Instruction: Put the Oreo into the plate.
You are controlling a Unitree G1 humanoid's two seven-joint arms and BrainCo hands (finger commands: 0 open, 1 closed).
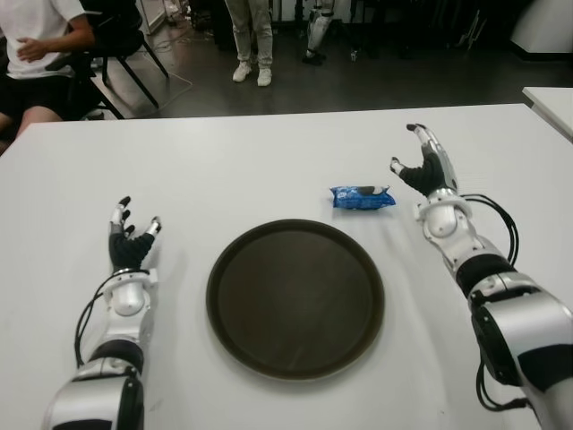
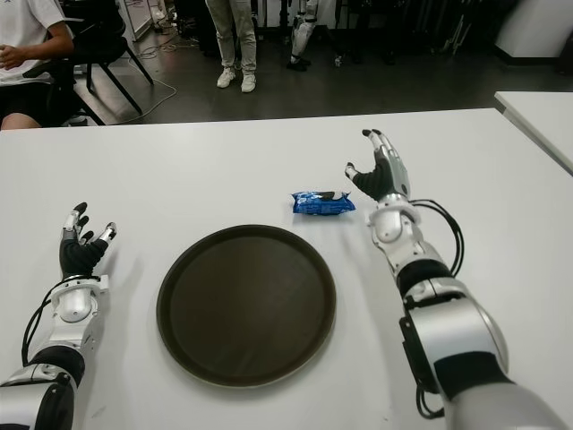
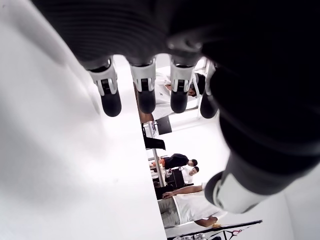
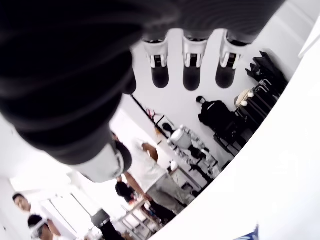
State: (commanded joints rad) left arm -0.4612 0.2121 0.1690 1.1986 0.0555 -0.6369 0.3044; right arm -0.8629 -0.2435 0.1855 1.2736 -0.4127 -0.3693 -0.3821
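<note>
My right hand [image 1: 421, 170] was spread, holding nothing, just beside the Oreo [image 1: 362, 197], which lay on the worktop [image 1: 269, 170] behind the plate [image 1: 295, 300]. I judged a low sideways pinch best. My left hand [image 1: 131, 237] showed open near the worktop's left edge.

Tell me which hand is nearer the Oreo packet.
Right. The right hand hovers open just right of the Oreo packet; the left hand shows far left, beyond the plate.
</note>
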